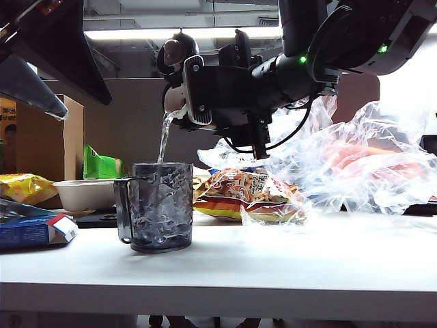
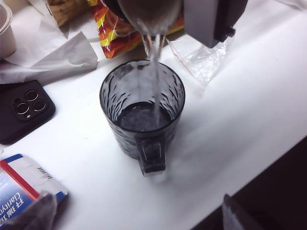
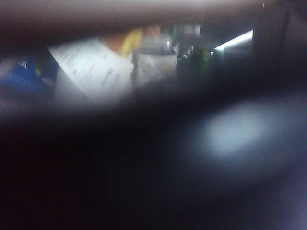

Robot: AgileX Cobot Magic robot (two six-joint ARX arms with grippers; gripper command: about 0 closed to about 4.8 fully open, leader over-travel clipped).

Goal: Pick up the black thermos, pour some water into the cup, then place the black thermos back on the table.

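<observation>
The right gripper point(image 1: 205, 92) is clamped around the black thermos point(image 1: 235, 85), held almost level above the cup point(image 1: 156, 205), its long axis running across the table point(image 1: 307, 260) and its pale spout straight over the cup's mouth. A thin stream falls in. The smoky, dimpled cup stands near the front edge, partly filled. The left gripper point(image 2: 144, 229) hovers beside it, jaws wide, holding nothing.

The right gripper point(image 1: 205, 102) with the black thermos point(image 1: 179, 75) blocks the space over the cup point(image 1: 161, 205). Snack bags point(image 1: 252, 195) crowd behind. The front surface point(image 1: 307, 253) is bare.
</observation>
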